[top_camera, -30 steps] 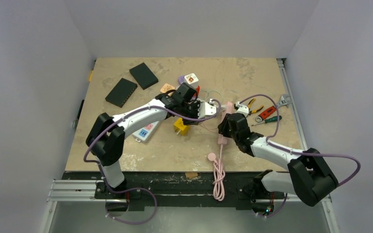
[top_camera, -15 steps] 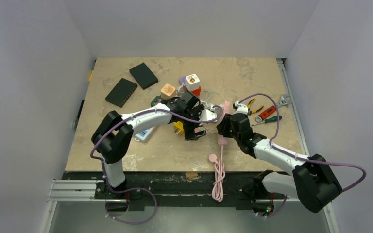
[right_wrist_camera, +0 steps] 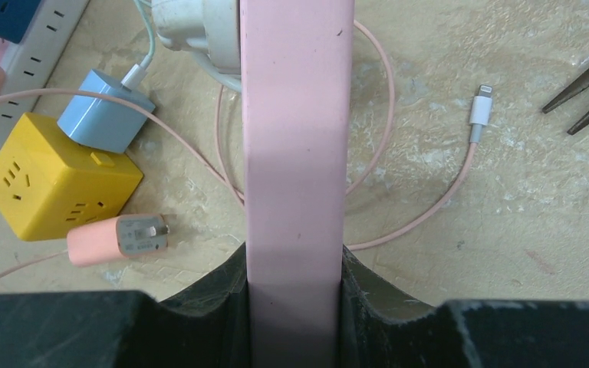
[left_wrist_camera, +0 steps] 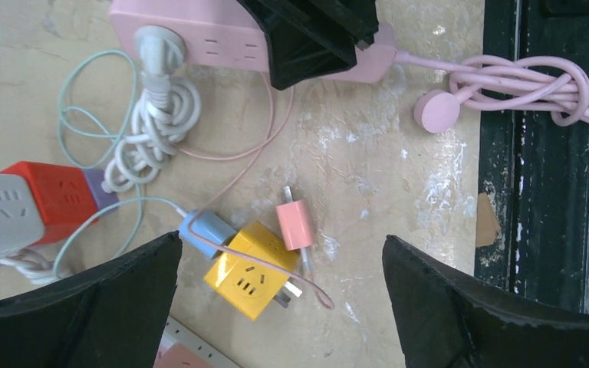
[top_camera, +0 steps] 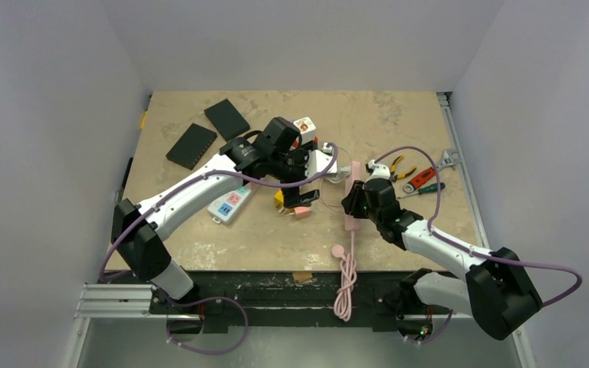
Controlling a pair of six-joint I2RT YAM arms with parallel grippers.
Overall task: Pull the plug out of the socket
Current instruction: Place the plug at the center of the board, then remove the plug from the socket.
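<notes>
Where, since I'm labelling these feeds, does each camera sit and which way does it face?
Top external: high behind the robot, looking down on the table; the left arm and right arm show whole.
Left wrist: on the left arm, looking down at the pink plug and yellow cube socket; the open left fingers frame the bottom corners.
Right wrist: low, looking along the pink power strip clamped between the right fingers.
Shared: both wrist views show the pink plug lying loose beside the yellow cube socket.

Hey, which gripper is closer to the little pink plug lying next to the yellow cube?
Left. The left gripper hovers open right above the pink plug, while the right gripper is off to its side, clamped on the pink power strip.
</notes>
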